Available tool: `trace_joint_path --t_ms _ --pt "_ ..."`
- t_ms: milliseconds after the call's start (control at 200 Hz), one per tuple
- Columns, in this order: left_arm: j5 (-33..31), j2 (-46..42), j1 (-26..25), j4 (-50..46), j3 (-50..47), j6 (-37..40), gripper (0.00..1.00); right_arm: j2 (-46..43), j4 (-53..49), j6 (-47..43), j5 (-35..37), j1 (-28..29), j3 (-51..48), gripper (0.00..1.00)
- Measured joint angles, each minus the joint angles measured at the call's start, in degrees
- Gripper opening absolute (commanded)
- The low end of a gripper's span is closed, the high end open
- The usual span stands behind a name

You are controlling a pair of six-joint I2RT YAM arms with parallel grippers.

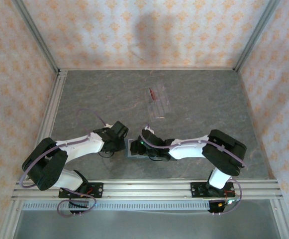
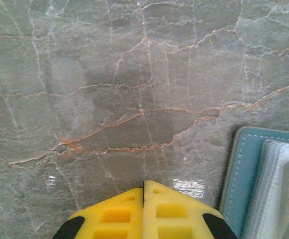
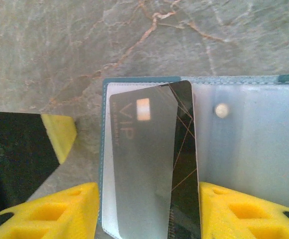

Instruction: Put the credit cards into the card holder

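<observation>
Top view: card holder (image 1: 133, 148) lies open near the front of the marble table (image 1: 209, 94), between both arms. The left gripper (image 2: 144, 201) has its yellow pads pressed together on nothing, low over the table, with the holder just to its right. The right gripper (image 3: 146, 191) has its pads apart, 1 on each side of a dark VIP card (image 3: 149, 159), which lies on the holder's pale inside, left of the snap (image 3: 222, 110). 1 dark red card (image 1: 151, 93) stands in a clear rack (image 1: 157, 103), well apart and farther back.
</observation>
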Motion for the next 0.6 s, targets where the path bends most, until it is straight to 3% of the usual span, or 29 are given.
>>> trace_joint_path --t_ms 210,595 --pt "0.4 -0.1 0.0 -0.3 0.3 0.4 0.0 -0.2 -5.7 -2.8 1.0 0.0 2.2 0.53" --pt "8.3 -1.9 -1.1 2.4 1.2 0.7 0.01 -0.4 -13.4 -8.2 2.3 0.0 5.3 0.56"
